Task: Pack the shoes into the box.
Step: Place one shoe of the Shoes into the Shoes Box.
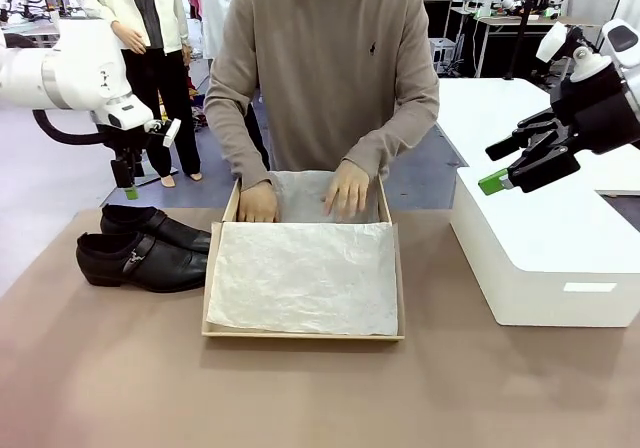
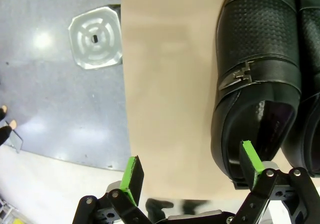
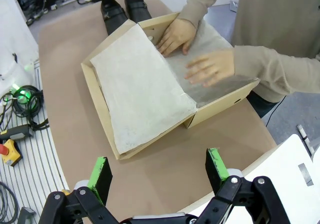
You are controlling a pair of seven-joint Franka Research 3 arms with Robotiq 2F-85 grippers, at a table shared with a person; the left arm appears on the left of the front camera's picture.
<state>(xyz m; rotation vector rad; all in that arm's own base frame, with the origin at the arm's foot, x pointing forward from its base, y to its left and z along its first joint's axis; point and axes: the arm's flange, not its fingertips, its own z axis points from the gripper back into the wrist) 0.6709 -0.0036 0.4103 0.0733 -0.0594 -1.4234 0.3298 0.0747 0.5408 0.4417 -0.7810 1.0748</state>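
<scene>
— Where are the shoes (image 1: 145,248)?
— Glossy black, side by side on the surface (image 1: 100,368), just left of the box (image 1: 302,335), toes toward it.
— Anything in the way?
— A person's hands (image 1: 347,190) press white tissue paper (image 1: 300,278) in the box. A white block (image 1: 540,258) sits to its right.
— The grippers?
— The left gripper (image 1: 128,186) hovers open over the shoes; the right gripper (image 1: 491,166) is open above the block's edge.

The left gripper (image 1: 128,180) hangs raised and points straight down, jaws spread wide. The right gripper (image 1: 498,166) is held higher, angled down toward the middle, jaws equally wide.
</scene>
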